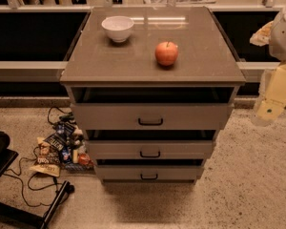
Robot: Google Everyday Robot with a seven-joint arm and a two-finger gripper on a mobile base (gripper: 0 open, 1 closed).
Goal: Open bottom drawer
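The grey-beige cabinet stands in the middle of the camera view with three drawers. The bottom drawer is the lowest front panel, with a small black bar handle at its centre and a thin dark gap above it. Its inside is hidden. The middle drawer and the top drawer carry the same kind of handle. My gripper hangs at the right edge of the view, beside the cabinet's upper right corner, well above and to the right of the bottom drawer's handle and apart from it.
A white bowl and a red apple sit on the cabinet top. Snack packets and cables lie on the floor left of the cabinet. A black stand is at the far left. A low wall runs behind.
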